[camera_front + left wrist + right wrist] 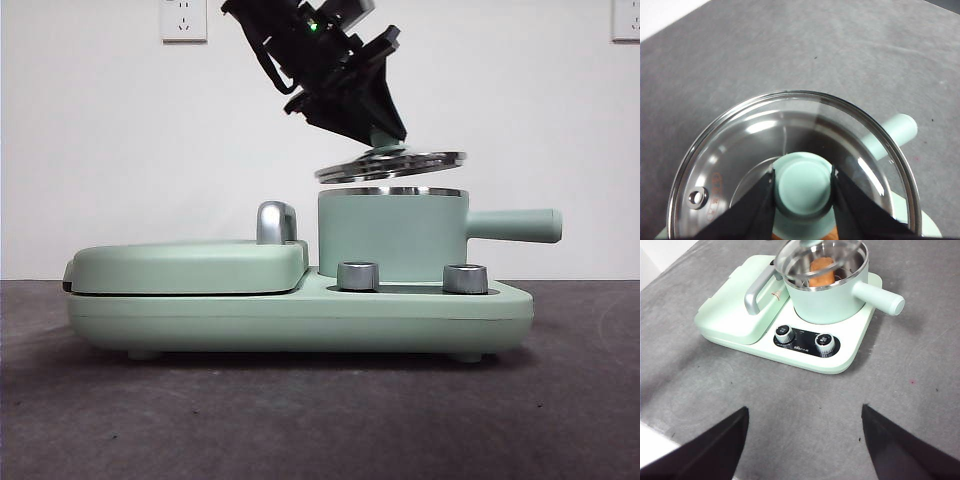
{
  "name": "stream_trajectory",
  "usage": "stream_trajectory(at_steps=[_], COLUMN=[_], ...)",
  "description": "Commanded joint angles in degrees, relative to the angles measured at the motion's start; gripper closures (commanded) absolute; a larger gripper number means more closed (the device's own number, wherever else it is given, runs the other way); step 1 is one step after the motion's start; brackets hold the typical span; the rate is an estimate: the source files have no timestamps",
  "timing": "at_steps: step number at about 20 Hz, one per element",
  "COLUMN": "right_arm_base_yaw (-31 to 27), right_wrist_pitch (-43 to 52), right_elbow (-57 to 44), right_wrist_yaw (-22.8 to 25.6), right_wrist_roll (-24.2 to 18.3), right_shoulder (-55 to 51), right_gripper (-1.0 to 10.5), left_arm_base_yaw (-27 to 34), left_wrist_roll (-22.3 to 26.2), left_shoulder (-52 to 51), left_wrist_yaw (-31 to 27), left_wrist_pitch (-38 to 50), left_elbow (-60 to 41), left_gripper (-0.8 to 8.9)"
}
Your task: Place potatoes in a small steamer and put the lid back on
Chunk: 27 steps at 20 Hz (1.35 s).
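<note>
Left claw (pixel 803 182) has its two black jaws pinched on the mint-green knob of the lid (pixel 392 165), so it's carrying the glass disc tilted, just above the small steamer (pixel 390 235) and not touching the rim. From the front you can see a thin gap between lid and pot, with the lid's low edge on the side away from the pot's straight handle. Potato (pixel 821 265) is already sitting inside the steamer, orange-brown lump down in the steel bowl, visible under the lid from the right wrist camera. Steamer sits on a mint-green cooker base (pixel 300 315), with the flat grill cover (pixel 190 265) and its chrome handle (pixel 276 221) right beside the pot, opposite the pot handle. Two silver dials (pixel 784 333) are on the base just in front of the steamer. Right claw (pixel 805 440) hangs well back from the steamer over the grey table (pixel 920 390), jaws spread wide with nothing in them.
</note>
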Motion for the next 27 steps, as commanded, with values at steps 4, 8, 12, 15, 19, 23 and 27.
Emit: stream_trajectory(at_steps=[4,8,12,15,19,23,27], right_arm_base_yaw=[0.3,0.3,0.3,0.3,0.3,0.3,0.3], right_wrist_pitch=[0.8,1.0,1.0,1.0,1.0,1.0,1.0], right_elbow=[0.3,0.3,0.3,0.3,0.3,0.3,0.3], right_wrist_yaw=[0.1,0.2,0.2,0.2,1.6,1.7,1.7], right_wrist_roll=[1.6,2.2,3.2,3.2,3.3,3.2,3.2], right_shoulder=[0.0,0.0,0.0,0.0,0.0,0.0,0.0], right_gripper=[6.0,6.0,6.0,6.0,6.0,6.0,6.0], left_arm_base_yaw=[0.7,0.6,0.6,0.5,0.1,-0.6,-1.7], left_wrist_roll=[-2.6,-3.0,-3.9,-4.0,-4.1,-4.0,-3.8], left_shoulder=[0.8,1.8,4.0,4.9,5.1,5.4,5.6], left_wrist_yaw=[-0.3,-0.3,-0.2,-0.2,-0.2,-0.2,-0.3], left_wrist_pitch=[-0.9,-0.9,-1.1,-0.8,-1.6,-1.6,-1.3], left_elbow=[5.4,7.0,7.1,7.1,7.1,7.1,7.1], left_gripper=[8.00,7.99,7.99,7.99,7.99,7.99,7.99])
